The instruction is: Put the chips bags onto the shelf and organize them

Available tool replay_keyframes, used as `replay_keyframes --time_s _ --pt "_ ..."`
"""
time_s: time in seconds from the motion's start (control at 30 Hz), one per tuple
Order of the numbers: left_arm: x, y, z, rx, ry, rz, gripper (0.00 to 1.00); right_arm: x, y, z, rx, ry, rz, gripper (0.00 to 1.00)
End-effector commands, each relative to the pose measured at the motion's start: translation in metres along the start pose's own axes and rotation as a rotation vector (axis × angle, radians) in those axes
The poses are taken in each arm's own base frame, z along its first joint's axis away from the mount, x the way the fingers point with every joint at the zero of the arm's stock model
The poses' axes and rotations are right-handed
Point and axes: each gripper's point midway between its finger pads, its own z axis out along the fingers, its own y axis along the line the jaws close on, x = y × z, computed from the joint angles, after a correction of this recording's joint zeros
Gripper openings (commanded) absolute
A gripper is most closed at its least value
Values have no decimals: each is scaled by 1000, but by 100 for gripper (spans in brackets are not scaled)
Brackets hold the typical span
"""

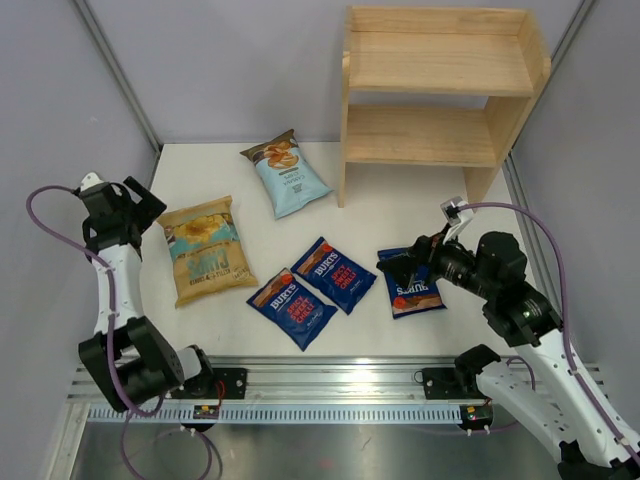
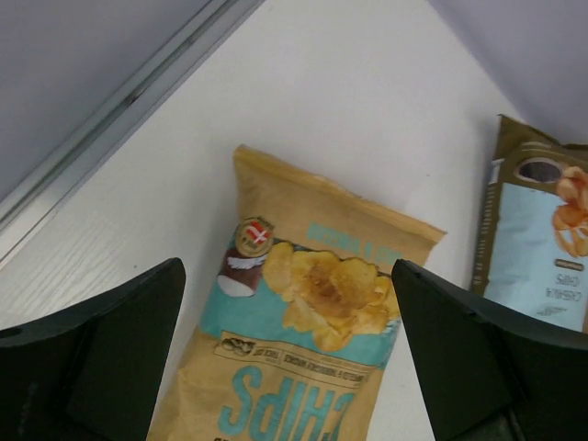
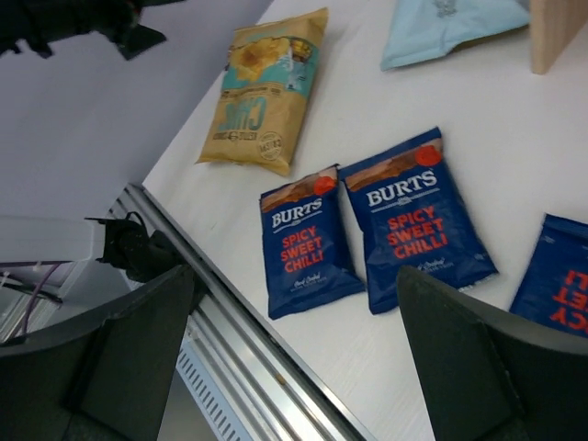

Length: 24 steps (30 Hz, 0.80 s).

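Though the shelf (image 1: 440, 100) bears no bag yet, the left pincer (image 2: 289, 276), spread wide and holding nothing, hovers at the yellow-gold bag (image 2: 303, 340), well left of the shelf on the bench (image 1: 380, 215); the bag's long axis runs between its fingers (image 2: 92, 358). The right pincer (image 3: 294, 285), likewise wide and empty, sits nearer the shelf.

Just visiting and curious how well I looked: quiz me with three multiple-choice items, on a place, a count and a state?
1. The light blue bag lies: A on the shelf; B on the table left of the shelf; C in a gripper.
2. Count of dark blue Burts bags: A two; B five; C three.
3. The left gripper is: A open near the yellow bag; B shut on it; C shut, empty.
B, it lies flat on the white table; C, three show on the table; A, its fingers stand wide apart.
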Motion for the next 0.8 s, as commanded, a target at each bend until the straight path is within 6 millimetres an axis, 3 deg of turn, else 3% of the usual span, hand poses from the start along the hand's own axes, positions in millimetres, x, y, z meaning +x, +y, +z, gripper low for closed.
replay_keyframes --time_s 0.0,0.13,0.17,0.23,0.27,0.37,0.5,0.63,0.7,0.77 --pt "0 0 28 83 -35 -55 99 1 36 3 -225 26 -32 99" --pt "41 18 67 72 77 -17 99 12 49 4 -340 66 -60 99" --pt "63 18 70 114 134 -14 99 16 54 3 -385 88 -63 99" --pt "71 11 71 190 108 9 99 17 59 6 -428 105 -66 99" --pt "89 15 69 200 131 1 99 19 65 3 -471 126 -67 99" --pt "90 14 69 223 111 8 99 22 70 2 -510 157 -60 99" --pt "126 25 80 197 219 -10 99 23 72 -3 -520 142 -69 99" --pt "136 5 83 303 257 -13 92 23 74 -4 -533 141 -70 99" --pt "129 -10 81 368 223 -24 83 23 72 0 -531 142 -64 99" --pt "135 -20 75 431 221 -72 76 21 71 2 -523 140 -61 99"
